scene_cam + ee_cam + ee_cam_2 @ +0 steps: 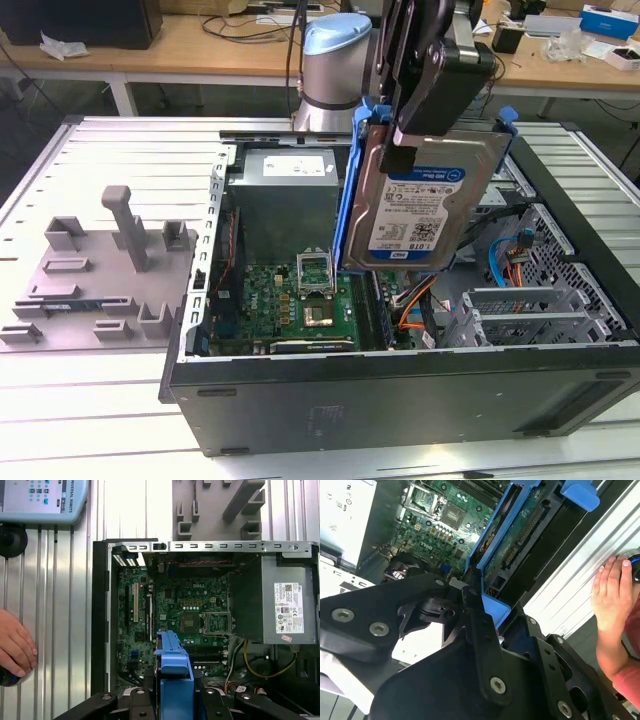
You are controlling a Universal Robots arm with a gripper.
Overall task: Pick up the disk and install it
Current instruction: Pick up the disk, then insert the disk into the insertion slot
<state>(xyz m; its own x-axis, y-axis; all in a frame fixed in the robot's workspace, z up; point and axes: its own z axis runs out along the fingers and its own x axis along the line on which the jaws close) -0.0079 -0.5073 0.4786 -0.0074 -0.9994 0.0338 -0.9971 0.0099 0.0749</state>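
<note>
The disk [425, 215] is a silver drive with a white-and-blue label in a blue carrier bracket. It hangs upright and slightly tilted above the open computer case [400, 390], over its right half in the exterior view. My gripper [412, 148] is shut on the disk's upper edge. In the first wrist view the blue carrier [174, 672] stands edge-on between the black fingers [145, 700], above the motherboard [170, 615]. In the second wrist view the disk [520, 535] extends away from the gripper [472, 605] over the case's edge.
The case holds a green motherboard [300, 300], a grey power supply [290, 195] and drive cages with orange and blue cables [520, 290]. A grey fixture plate [100, 270] lies at the exterior view's left. A person's hand [615, 595] rests on the ribbed table beside the case.
</note>
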